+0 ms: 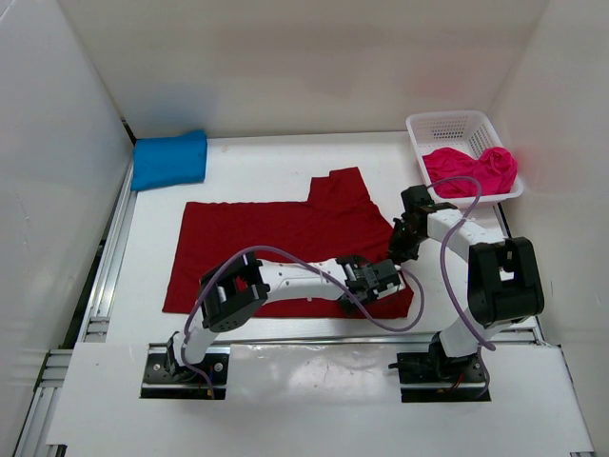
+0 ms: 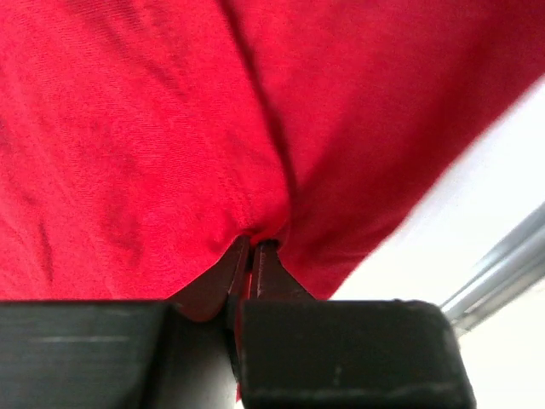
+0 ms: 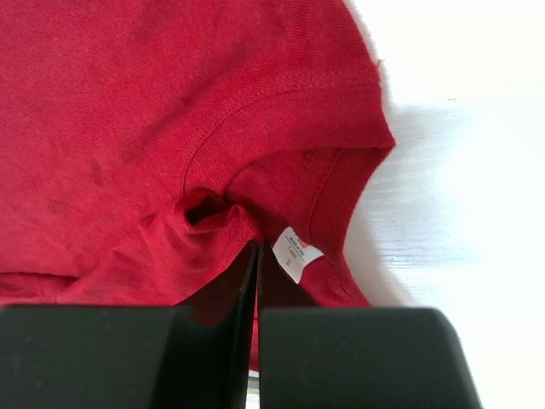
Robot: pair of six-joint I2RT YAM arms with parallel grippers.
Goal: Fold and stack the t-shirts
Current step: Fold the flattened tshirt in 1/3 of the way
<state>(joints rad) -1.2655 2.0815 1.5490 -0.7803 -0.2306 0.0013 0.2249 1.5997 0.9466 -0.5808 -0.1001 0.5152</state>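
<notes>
**Two grips, one garment**

1. Left pincer (image 2: 255, 244): clenched. Tips pressed together on a small pucker of the dark red t-shirt (image 1: 266, 233), close to that garment's near right corner. Bare white table (image 2: 477, 183) just right of the tips.

2. Right pincer (image 3: 257, 247): beyond and right of the left one, likewise clenched. Grasps bunched cloth of the same shirt just below the collar (image 3: 255, 119). White label (image 3: 295, 253) right beside the tips, on their right.

3. Dark red t-shirt: spread mostly flat, reaching away leftward from both pincers. One sleeve (image 1: 338, 190) juts from the far edge, beyond the left pincer.

4. Blue t-shirt (image 1: 169, 159): folded, well apart, far left and beyond both pincers.

5. Pink t-shirt (image 1: 471, 169): crumpled inside a white mesh basket (image 1: 447, 122), beyond the right pincer and slightly to its right.
</notes>
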